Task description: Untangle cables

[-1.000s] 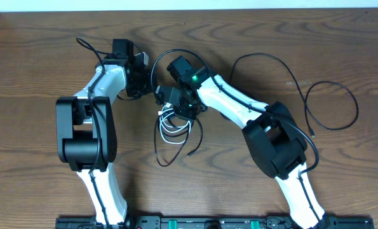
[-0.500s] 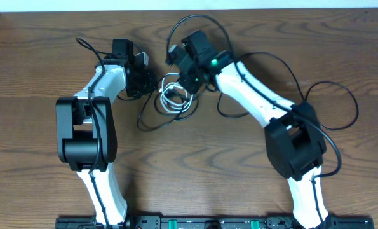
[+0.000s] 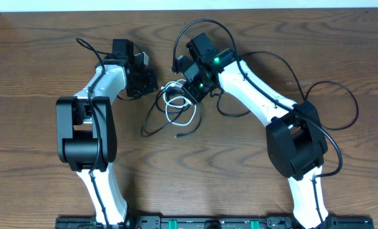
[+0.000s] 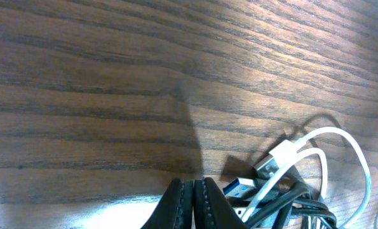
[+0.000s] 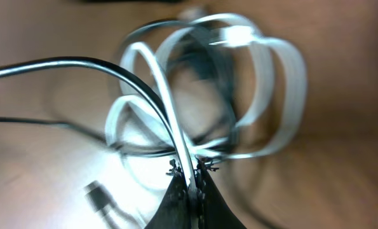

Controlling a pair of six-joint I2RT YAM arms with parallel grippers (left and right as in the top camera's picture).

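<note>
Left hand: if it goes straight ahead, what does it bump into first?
Probably just the brown wooden table; the shut left hand points past the tangled white and black cables lying beside it.

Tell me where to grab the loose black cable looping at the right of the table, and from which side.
Probably best: take the black cable on the outer right arc of its loop, coming straight down from above with the fingers across the cord. There it lies flat on bare table, apart from the tangle, while its end runs up to the right arm.
</note>
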